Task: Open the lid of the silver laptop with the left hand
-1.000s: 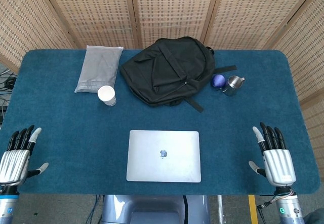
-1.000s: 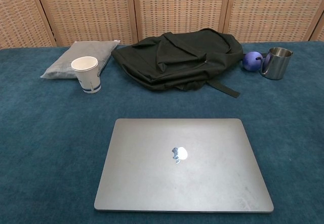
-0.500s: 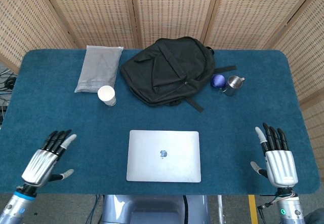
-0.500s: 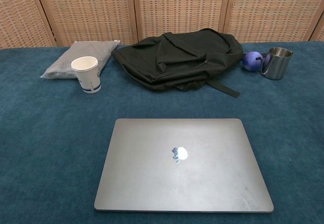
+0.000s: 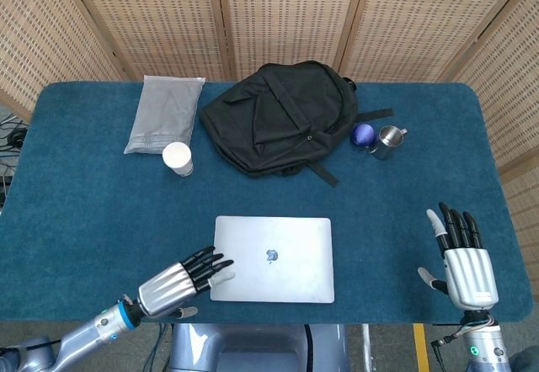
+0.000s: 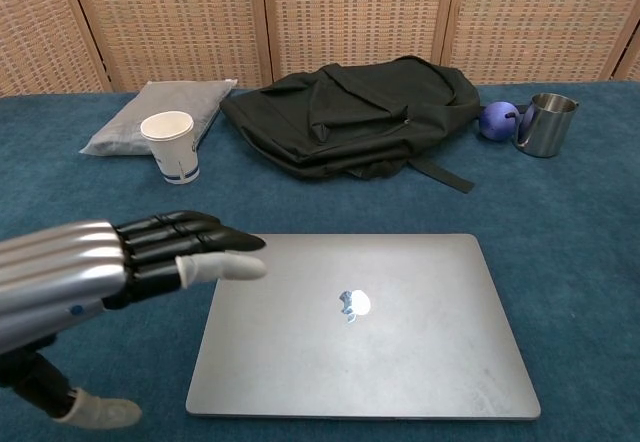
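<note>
Head view, entry: silver laptop closed, flat at the surface's near edge; left hand empty, fingers extended at its left corner; I should hook the front lip; right hand spread, idle.

It looks like a robot test room: a table with a blue cloth top, and woven screen walls standing at 12 o'clock.

Black backpack, grey pouch, paper cup, blue ball, steel mug
</note>
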Robot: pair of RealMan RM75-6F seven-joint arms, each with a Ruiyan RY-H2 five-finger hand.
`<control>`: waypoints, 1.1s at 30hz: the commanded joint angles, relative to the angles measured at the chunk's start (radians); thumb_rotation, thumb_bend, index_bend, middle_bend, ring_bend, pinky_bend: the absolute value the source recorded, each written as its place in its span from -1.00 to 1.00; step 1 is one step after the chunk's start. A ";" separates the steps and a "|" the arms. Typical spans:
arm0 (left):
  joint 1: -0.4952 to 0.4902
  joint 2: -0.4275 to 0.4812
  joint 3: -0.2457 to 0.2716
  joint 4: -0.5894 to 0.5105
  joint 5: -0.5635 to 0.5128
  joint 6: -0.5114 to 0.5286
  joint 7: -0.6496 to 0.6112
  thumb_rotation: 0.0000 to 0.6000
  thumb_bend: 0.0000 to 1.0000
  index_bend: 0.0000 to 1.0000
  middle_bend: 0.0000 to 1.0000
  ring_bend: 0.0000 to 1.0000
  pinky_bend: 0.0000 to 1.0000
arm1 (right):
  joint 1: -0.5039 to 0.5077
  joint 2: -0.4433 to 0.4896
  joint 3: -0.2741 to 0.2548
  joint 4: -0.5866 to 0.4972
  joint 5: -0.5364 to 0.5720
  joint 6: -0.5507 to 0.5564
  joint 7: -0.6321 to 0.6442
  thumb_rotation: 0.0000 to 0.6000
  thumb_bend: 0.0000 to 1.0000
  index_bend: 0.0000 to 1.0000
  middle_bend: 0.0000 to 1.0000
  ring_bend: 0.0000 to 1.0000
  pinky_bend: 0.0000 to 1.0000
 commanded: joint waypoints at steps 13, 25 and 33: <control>-0.163 -0.292 -0.040 0.187 -0.029 -0.113 0.029 1.00 -0.53 -1.00 -1.00 -1.00 -1.00 | 0.006 0.015 0.012 0.005 0.024 -0.013 0.049 1.00 -1.00 -1.00 -1.00 -1.00 -1.00; -0.229 -0.398 -0.058 0.228 -0.100 -0.188 0.128 1.00 -0.48 -1.00 -1.00 -1.00 -1.00 | 0.002 0.036 0.013 0.001 0.029 -0.011 0.096 1.00 -1.00 -1.00 -1.00 -1.00 -1.00; -0.247 -0.455 -0.073 0.269 -0.159 -0.213 0.173 1.00 -0.41 -1.00 -1.00 -1.00 -1.00 | 0.002 0.045 0.013 -0.001 0.028 -0.010 0.115 1.00 -1.00 -1.00 -1.00 -1.00 -1.00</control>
